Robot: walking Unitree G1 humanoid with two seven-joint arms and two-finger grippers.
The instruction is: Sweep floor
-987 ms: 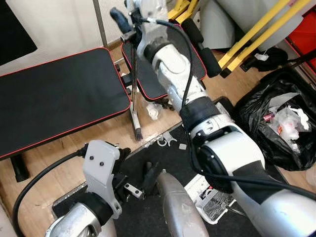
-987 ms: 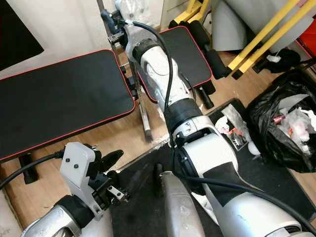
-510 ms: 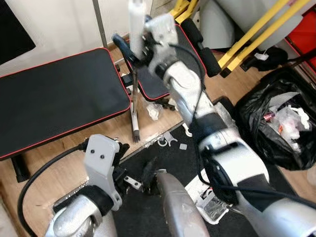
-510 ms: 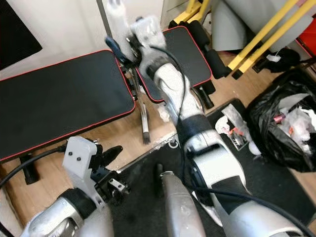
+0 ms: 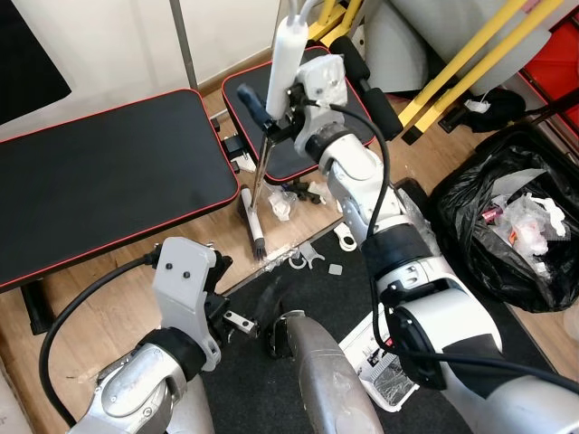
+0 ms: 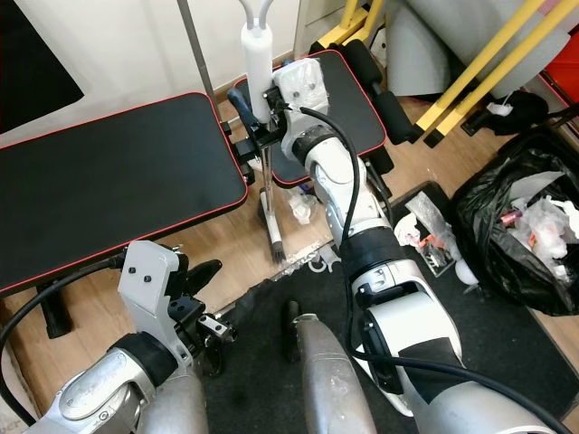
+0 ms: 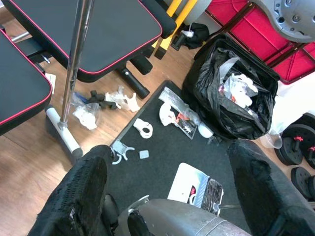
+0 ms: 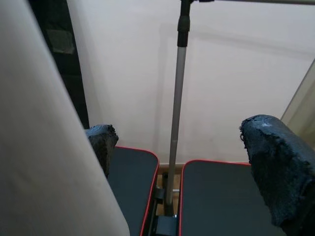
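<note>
Broom (image 5: 260,194) upright at centre of scene, white handle top by right gripper (image 5: 271,113), metal shaft running down to a small dark brush head (image 5: 258,246) resting on the wood floor (image 5: 109,298), just beyond the far edge of the black mat (image 5: 308,294). Right arm stretched far forward; its jaws sit at the white handle, and the right wrist view has the handle against one finger with the other finger (image 8: 275,167) standing well apart, so a firm clamp cannot be told.

Left gripper (image 5: 258,316) low and near, over the mat's left part; jaws wide apart in the left wrist view, holding nothing.

Litter around the brush head: white plastic bits (image 5: 303,256) on the mat's far edge, a crumpled clear wrapper (image 5: 282,204) just right of the shaft. Black padded benches with red piping (image 5: 99,181) to the left and beyond. Open black rubbish bag (image 5: 507,226) far right, full of wrappers. Yellow bars (image 5: 461,63) far right.
</note>
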